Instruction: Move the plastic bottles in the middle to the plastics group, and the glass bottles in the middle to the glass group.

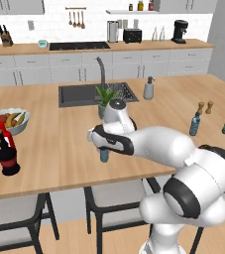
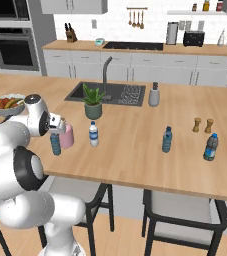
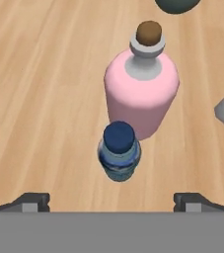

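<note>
While the wooden table (image 2: 135, 150) carries all the bottles, the arm reaches over its near edge toward the middle group, and the hand (image 3: 111, 200) hangs above the dark teal-blue bottle (image 3: 119, 153) with its two fingertips spread wide, one on each side, grasping nothing. I judge that the step in hand is the approach to the first plastic bottle, so no bottle from the middle is sorted yet. For the next move the hand must go down along the bottle until the fingertips stand on both sides of its body, and then close; the pink glass bottle (image 3: 142, 91) stands just beside it, so the descent needs care not to push this one. After that the bottle should travel to the plastics group (image 2: 189, 142), well apart on the robot's right side of the table near the two brown shakers (image 2: 203, 125). In the right base view the clear-white bottle (image 2: 93, 135) waits near the pink one, and the black-and-red bottle (image 1: 7, 154) stands far on the left. The teal-blue bottle stands upright, its long axis vertical and its cap pointing up to the hand.
</note>
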